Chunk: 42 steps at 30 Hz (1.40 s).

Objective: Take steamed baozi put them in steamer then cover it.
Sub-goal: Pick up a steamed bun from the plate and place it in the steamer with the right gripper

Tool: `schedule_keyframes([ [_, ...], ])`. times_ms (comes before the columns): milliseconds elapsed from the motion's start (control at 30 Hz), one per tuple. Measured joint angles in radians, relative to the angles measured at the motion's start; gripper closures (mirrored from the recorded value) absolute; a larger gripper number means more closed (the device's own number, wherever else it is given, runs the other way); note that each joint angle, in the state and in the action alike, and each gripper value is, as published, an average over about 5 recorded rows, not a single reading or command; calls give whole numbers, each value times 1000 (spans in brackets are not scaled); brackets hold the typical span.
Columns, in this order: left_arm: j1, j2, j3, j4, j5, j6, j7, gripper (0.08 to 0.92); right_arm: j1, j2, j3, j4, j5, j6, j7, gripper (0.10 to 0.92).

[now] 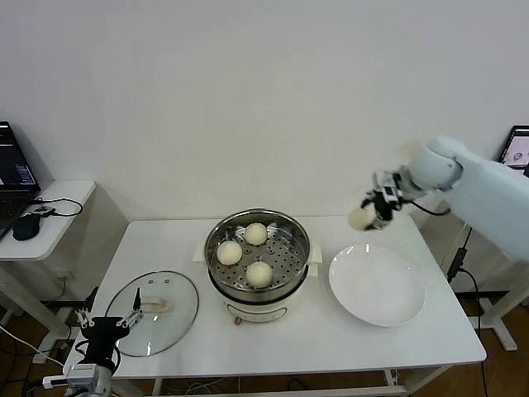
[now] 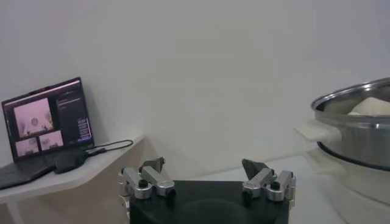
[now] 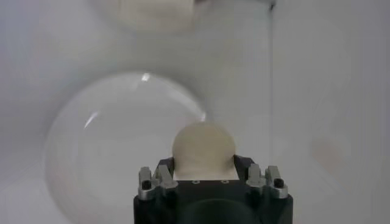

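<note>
The steamer, a steel basket on a cream cooker base, stands mid-table and holds three baozi. My right gripper is shut on the fourth baozi and holds it in the air above the far edge of the white plate, right of the steamer. In the right wrist view the baozi sits between the jaws over the plate. The glass cover lies flat on the table's left. My left gripper is open, held well above the table by the table's front-left corner.
A side table with a laptop and a mouse stands at far left. The steamer rim shows in the left wrist view. A second screen is at far right.
</note>
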<state>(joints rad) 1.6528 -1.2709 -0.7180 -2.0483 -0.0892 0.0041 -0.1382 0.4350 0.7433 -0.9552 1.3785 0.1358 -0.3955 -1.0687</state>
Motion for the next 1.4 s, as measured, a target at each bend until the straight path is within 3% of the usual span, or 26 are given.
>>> schedule_keyframes([
  [467, 7, -3, -20, 2, -10, -5, -1, 177, 50, 244, -124, 16, 189, -187, 133, 397],
  [1267, -7, -1, -13, 14, -14, -5, -1, 177, -105, 328, -134, -30, 148, -294, 222, 397],
  [1400, -7, -2, -13, 15, -14, -5, -1, 177, -108, 324, -124, -23, 145, -294, 225, 341],
])
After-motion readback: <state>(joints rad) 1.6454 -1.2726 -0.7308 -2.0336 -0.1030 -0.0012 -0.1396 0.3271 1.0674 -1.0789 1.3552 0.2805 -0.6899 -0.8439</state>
